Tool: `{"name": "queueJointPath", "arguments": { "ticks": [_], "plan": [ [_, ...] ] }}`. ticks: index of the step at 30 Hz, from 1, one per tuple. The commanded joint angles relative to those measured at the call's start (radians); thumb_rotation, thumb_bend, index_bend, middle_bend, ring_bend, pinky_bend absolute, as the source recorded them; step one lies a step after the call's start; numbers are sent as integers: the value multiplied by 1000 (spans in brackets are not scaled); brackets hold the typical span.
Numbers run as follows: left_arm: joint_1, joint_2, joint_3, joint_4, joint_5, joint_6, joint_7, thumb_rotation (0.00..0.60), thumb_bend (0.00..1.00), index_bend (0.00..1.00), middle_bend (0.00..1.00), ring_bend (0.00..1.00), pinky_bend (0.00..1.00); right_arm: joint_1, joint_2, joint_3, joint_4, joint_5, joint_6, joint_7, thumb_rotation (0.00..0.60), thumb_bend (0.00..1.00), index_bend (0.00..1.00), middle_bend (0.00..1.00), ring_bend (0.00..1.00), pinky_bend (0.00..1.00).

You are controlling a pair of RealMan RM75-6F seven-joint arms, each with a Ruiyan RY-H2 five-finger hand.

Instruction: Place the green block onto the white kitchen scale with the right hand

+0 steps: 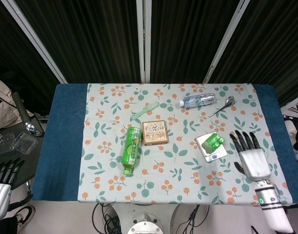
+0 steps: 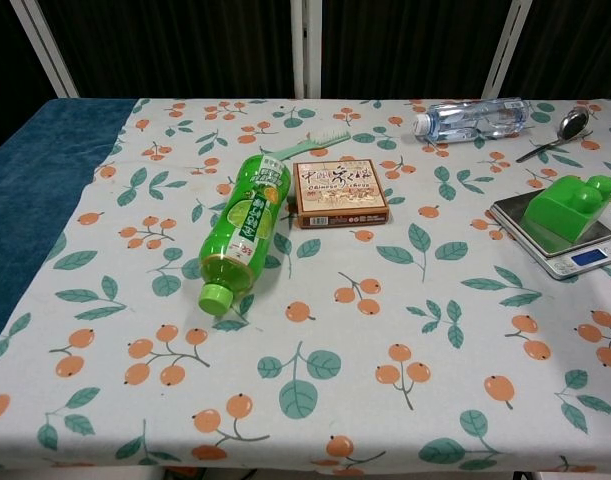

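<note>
Sitting on the steel platform of the white kitchen scale [image 2: 560,237] at the table's right side, the bright green block [image 2: 571,204] shows two round studs on top. Just right of the scale, the right hand [image 1: 249,157] hovers empty, fingers spread wide. The left hand [image 1: 1,188] hangs off the near-left corner, fingers extended, holding nothing.

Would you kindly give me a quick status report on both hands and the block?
Right hand open, clear of the white kitchen scale. Left hand open, off the table edge. Green plastic block resting on the scale. Nothing in the way.
</note>
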Motion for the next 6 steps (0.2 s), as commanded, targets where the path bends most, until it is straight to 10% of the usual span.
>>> {"name": "queueJointPath", "arguments": {
  "ticks": [1,6],
  "plan": [
    [-6,-3,-2,5,-6,-14,10,600,59,43,26,0,0,-217,-14,-106,205,-134,241,273,600,125,0,0,0,0],
    [-19,-3,-6,5,5,-19,21,600,59,43,26,0,0,-305,-80,-86,387,-130,333,424,600,125,0,0,0,0]
  ]
}}
